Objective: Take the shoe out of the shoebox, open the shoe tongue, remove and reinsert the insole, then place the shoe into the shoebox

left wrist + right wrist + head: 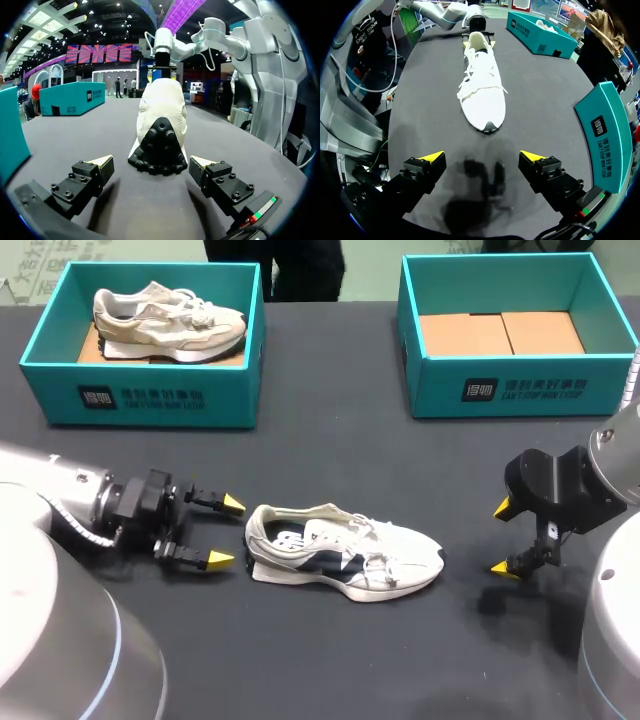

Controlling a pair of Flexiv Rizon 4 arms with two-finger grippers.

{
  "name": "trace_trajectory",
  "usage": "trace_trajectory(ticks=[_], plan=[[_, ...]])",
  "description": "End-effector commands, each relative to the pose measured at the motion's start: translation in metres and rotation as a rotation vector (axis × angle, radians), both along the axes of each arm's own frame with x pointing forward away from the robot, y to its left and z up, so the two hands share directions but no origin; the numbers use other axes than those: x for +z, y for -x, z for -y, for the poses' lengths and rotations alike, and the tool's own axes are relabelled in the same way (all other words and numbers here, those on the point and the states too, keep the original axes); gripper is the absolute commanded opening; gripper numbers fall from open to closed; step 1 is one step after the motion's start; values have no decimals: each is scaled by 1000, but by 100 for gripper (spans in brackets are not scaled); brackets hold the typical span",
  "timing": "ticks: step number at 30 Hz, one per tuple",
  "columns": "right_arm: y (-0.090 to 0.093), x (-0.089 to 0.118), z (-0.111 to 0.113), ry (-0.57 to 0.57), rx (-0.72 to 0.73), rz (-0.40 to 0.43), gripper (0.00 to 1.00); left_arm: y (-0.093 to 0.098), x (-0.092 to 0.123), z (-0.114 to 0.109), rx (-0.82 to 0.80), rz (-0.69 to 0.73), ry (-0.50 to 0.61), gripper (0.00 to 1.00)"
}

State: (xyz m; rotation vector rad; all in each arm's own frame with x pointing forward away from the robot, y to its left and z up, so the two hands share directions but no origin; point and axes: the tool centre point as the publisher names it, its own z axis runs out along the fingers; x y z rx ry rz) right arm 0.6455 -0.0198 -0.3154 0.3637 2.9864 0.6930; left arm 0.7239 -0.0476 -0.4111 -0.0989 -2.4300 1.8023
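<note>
A white and navy shoe (345, 552) lies on its sole on the black table, heel to the left and toe to the right. My left gripper (226, 531) stands open just behind the heel; in the left wrist view the heel (159, 135) sits a little ahead of the open gripper (153, 165), not touched. My right gripper (503, 538) is open and apart from the toe; its own view shows the shoe (481, 89) well ahead of the gripper (483, 159). An empty teal shoebox (510, 335) with a cardboard floor stands at the back right.
A second teal box (150, 380) at the back left holds a beige shoe (165, 320). In the right wrist view that box (540, 32) lies far ahead and the empty box (607, 135) is beside the right gripper. A person stands behind the table's far edge.
</note>
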Motion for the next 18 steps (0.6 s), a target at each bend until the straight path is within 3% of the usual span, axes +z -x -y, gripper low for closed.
trace_trajectory(ticks=[1,18], plan=[[2,0,0,1,-2,2,100,-3,-4,8,-10,-8,8,100],[2,0,0,1,-2,2,100,8,-5,33,-23,-36,18,100]])
